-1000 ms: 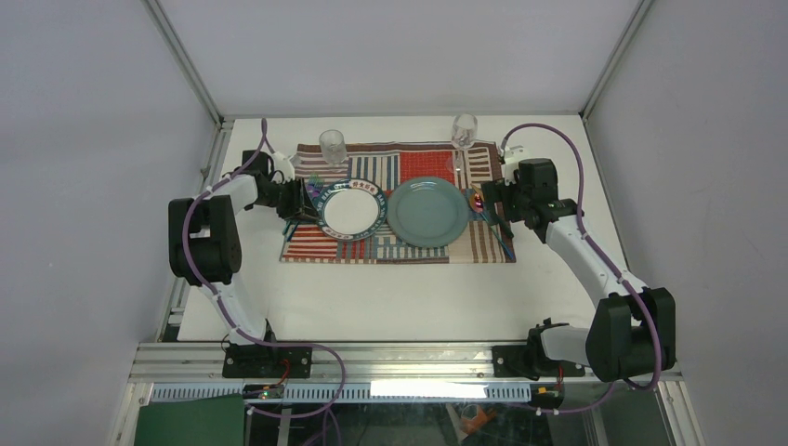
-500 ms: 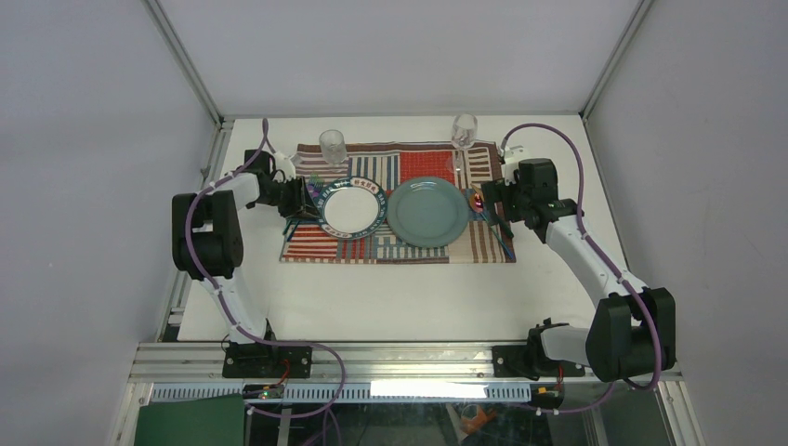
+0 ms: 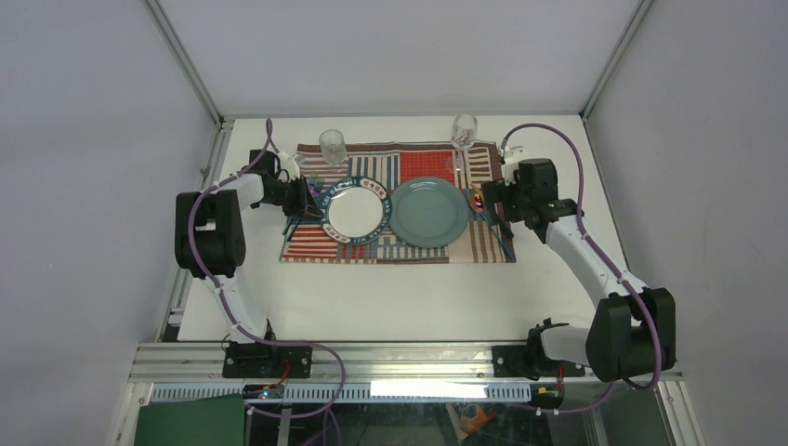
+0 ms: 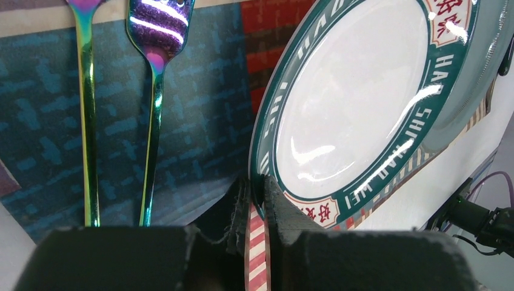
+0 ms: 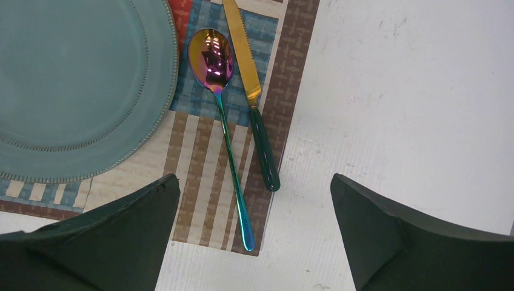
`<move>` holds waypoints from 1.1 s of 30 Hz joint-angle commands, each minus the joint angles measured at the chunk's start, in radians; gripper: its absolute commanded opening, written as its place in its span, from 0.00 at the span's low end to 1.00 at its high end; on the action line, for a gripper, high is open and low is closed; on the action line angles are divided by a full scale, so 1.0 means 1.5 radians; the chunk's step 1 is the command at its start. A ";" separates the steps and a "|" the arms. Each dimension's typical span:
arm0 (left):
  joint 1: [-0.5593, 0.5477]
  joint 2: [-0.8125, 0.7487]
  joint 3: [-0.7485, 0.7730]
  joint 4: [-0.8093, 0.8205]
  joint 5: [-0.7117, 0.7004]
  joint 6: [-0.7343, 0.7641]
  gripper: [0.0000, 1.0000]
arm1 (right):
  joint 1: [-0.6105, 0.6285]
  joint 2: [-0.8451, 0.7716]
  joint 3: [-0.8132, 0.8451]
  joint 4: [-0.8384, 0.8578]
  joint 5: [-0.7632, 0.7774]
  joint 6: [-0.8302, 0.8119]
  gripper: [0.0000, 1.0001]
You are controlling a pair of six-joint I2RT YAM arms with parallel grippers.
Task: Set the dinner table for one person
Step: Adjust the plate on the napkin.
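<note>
Currently, left gripper (image 4: 257, 195) pinches white plate (image 4: 357, 103) at its 9 o'clock rim; right gripper (image 5: 251, 182) hangs wide open over spoon (image 5: 209, 57) and knife (image 5: 259, 124), 3 o'clock edge of placemat (image 5: 194, 154).

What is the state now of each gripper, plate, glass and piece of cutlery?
left gripper, shut on the white plate rim
right gripper, open above spoon and knife
white plate, gripped, far edge meeting the teal plate
teal plate, flat on the placemat
tumbler, upright
wine glass, upright
spoon, lying flat
knife, flat beside the spoon
forks, flat, side by side
</note>
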State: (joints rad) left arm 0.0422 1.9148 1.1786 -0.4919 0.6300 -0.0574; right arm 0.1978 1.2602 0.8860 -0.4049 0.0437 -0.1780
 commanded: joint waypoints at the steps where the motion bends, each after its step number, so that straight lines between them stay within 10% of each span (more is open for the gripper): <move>1: -0.008 -0.042 -0.008 -0.012 -0.020 0.016 0.05 | -0.005 -0.020 0.019 0.013 -0.010 -0.005 1.00; 33: 0.008 -0.101 -0.019 -0.054 -0.101 0.056 0.03 | -0.005 -0.022 0.017 0.012 -0.014 -0.007 1.00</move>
State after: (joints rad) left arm 0.0410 1.8080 1.1622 -0.6014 0.5224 -0.0090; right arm 0.1978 1.2594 0.8860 -0.4091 0.0364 -0.1783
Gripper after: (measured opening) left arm 0.086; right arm 0.996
